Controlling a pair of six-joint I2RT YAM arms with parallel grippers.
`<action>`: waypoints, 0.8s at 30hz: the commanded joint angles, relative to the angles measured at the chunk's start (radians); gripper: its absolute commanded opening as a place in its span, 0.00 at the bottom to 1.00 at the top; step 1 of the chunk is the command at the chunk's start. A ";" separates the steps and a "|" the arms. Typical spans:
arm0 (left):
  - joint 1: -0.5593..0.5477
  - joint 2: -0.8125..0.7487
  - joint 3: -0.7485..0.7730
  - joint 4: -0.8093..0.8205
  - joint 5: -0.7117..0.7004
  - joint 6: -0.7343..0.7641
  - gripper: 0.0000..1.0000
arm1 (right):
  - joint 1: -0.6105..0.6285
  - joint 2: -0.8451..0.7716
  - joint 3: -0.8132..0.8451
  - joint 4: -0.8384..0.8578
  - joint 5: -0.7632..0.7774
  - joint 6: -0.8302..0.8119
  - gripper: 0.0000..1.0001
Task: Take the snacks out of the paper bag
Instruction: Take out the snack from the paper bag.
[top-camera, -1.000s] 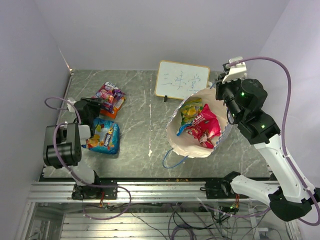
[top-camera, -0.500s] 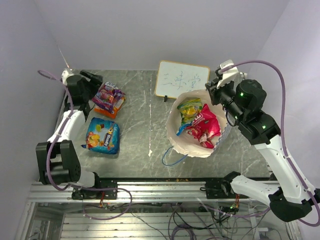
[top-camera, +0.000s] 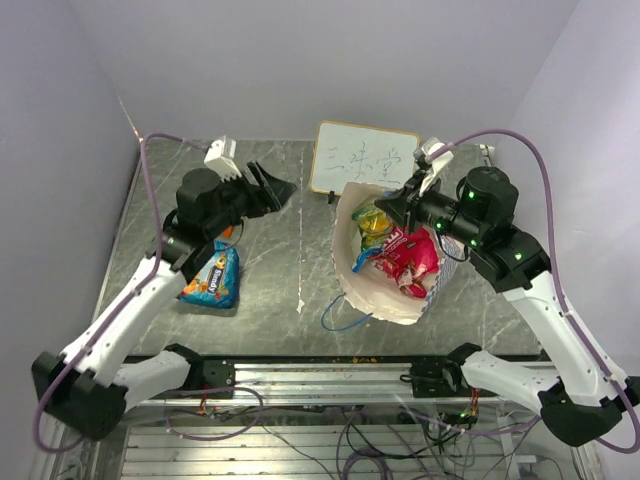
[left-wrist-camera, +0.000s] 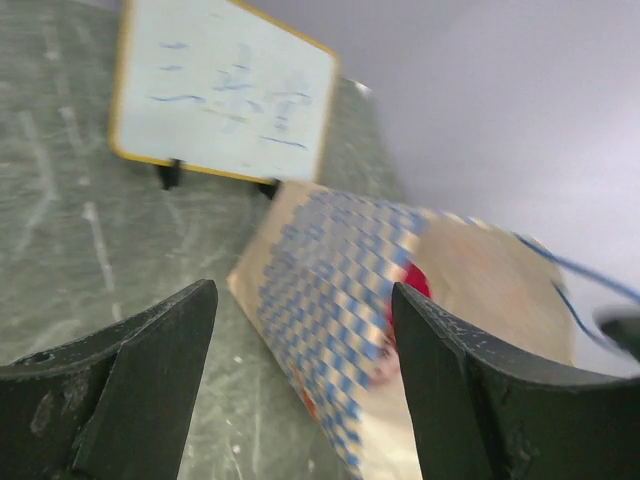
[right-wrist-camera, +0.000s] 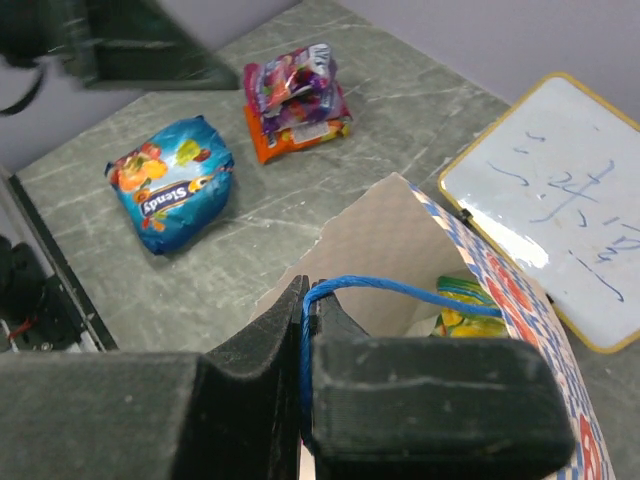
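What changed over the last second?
The left hand swung from the purple-orange packet toward the paper bag, open and empty. The right hand, shut on the blue cord handle, shifted left over the bag. The blue packet, purple-orange packet and signboard stayed put.

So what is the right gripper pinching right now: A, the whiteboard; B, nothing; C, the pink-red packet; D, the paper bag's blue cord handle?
D: in the right wrist view the right gripper is shut on the blue cord handle of the paper bag.
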 joint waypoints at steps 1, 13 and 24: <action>-0.147 -0.135 -0.060 0.017 0.030 0.112 0.81 | 0.000 -0.044 0.013 0.040 0.142 0.069 0.00; -0.664 0.087 0.018 0.154 -0.084 0.625 0.68 | 0.000 -0.063 0.037 0.051 0.238 0.098 0.00; -0.682 0.507 0.075 0.447 -0.196 0.818 0.65 | 0.000 -0.062 0.070 0.033 0.276 0.150 0.00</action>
